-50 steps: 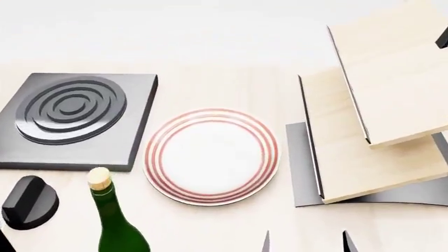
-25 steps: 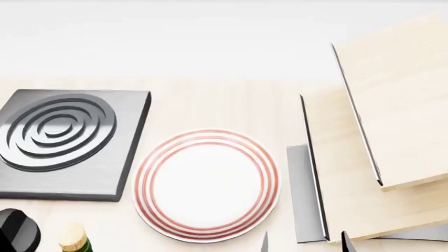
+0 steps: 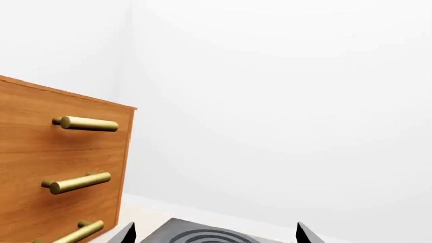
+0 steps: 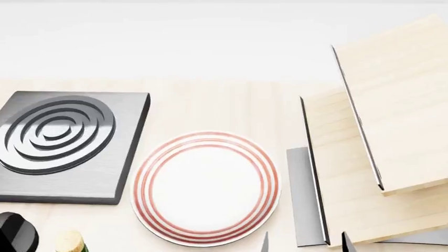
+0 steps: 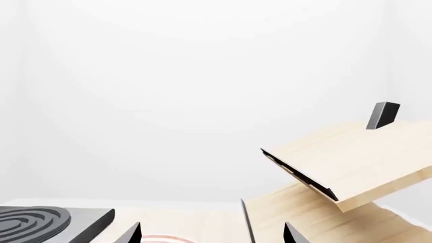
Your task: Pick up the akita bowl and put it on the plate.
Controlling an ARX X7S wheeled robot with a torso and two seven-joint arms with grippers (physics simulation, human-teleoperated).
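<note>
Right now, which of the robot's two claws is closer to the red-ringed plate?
The right. The right gripper has its fingertips poking up at the plate's near right edge. The left gripper shows only a dark tip in the head view's bottom left corner; its camera looks over the burner, left of the plate.

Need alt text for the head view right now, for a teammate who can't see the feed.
A white plate with red rim rings lies empty on a pale wooden table, with a dark square burner at its left and tilted light-wood shelf boards at its right. No patterned bowl is in view. Two dark fingertips of the right gripper poke in at the bottom edge.
</note>
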